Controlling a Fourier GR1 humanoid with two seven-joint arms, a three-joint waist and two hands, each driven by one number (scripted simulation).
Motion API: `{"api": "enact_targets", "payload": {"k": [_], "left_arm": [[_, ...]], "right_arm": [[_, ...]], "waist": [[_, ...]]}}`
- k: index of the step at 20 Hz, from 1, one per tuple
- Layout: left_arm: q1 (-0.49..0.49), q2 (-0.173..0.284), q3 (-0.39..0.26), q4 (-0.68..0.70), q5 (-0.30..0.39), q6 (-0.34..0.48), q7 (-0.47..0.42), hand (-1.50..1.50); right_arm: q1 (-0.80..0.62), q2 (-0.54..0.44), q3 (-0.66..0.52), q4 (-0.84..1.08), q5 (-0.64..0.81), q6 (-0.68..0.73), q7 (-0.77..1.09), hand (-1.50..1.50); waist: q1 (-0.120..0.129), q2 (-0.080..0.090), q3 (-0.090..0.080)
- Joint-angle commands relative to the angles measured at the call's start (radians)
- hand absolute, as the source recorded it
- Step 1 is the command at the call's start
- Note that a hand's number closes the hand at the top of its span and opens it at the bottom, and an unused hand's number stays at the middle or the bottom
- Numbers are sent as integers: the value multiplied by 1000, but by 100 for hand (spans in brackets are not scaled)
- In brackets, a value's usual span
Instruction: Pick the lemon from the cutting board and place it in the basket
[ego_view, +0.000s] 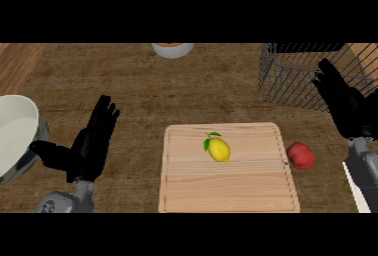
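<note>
The lemon (218, 149) lies on the wooden cutting board (229, 192), a little above the board's middle, its green leaf at the top end. Nothing touches it. Just off the board's right edge a red fruit (300, 155) sits on the brown counter (162, 95), close beside the board. The wire basket (284, 80) stands at the far right, well apart from the lemon. At the left edge is a large pale bowl (16, 125), and at the far edge, near the middle, a small white bowl (173, 49) with something orange in it.

My left hand (88, 147) rests over the counter between the large bowl and the board, fingers straight and pointing away from me, thumb out toward the bowl, holding nothing. My right hand (343, 102) is raised in front of the basket's near right corner, partly covering its wires; its fingers are straight too, spread slightly, empty. The red fruit lies between that forearm and the board.
</note>
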Motion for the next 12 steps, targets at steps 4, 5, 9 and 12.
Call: {"api": "enact_targets", "payload": {"k": [4,5,9,12], "left_arm": [[-63,128,-4,53,-80,-35,56,0],[-72,150,-9,55,-90,-50,63,0],[-81,166,-31,81,-91,-82,96,0],[-107,203,14,121,-79,-91,122,0]], "right_arm": [[-213,173,109,-67,-136,258,-129,150],[-251,199,124,-78,-163,307,-152,150],[-371,123,350,-229,28,560,-300,-150],[-311,182,483,-263,172,593,-486,-150]], "waist": [[116,34,-30],[149,42,-27],[167,29,-36],[83,28,-36]]}}
